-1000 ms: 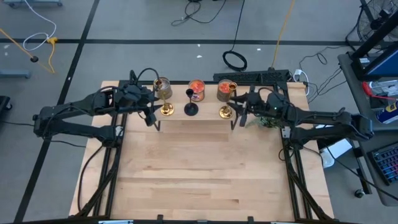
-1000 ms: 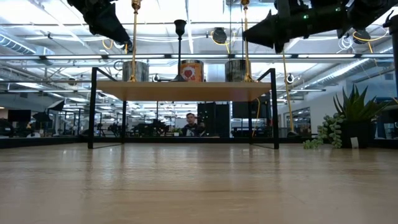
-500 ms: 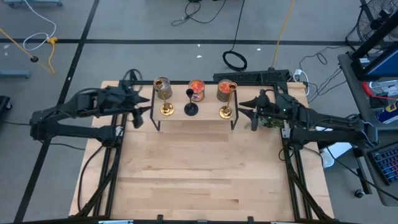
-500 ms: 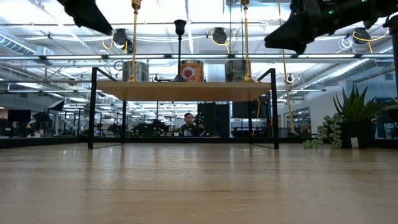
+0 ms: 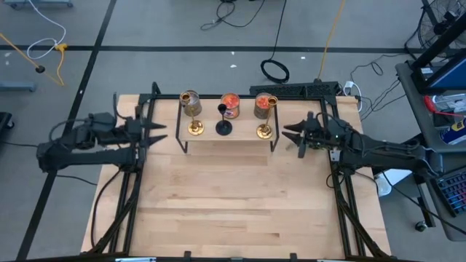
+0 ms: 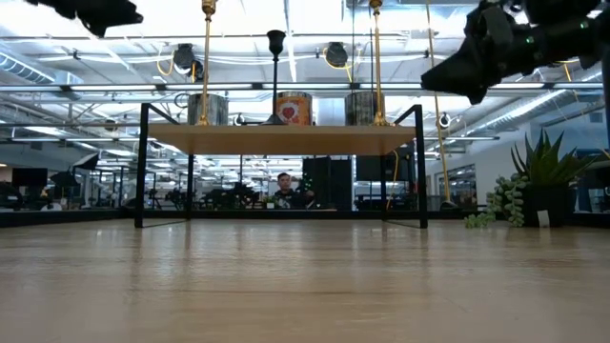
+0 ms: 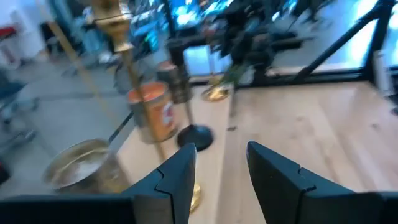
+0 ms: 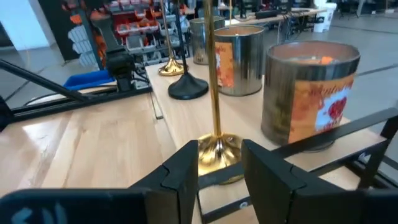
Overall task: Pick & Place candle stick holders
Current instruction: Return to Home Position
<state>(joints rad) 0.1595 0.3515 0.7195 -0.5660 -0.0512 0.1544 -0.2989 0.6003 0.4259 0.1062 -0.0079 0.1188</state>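
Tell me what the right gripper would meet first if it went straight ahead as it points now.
Probably the nearest gold candle holder on the shelf: the right gripper frames its base between open jaws, though depth is unclear.

Robotics lab in an open hall, taped grey floor [image 5: 145,29], loose cables [image 5: 264,70], ceiling light strips [image 6: 315,19], red parts bins [image 8: 127,15]

Candle stick holders [image 5: 223,128] and jars [image 5: 230,104] crowd the shelf [image 5: 244,143]; the bare tabletop [image 5: 233,196] before it lies open.
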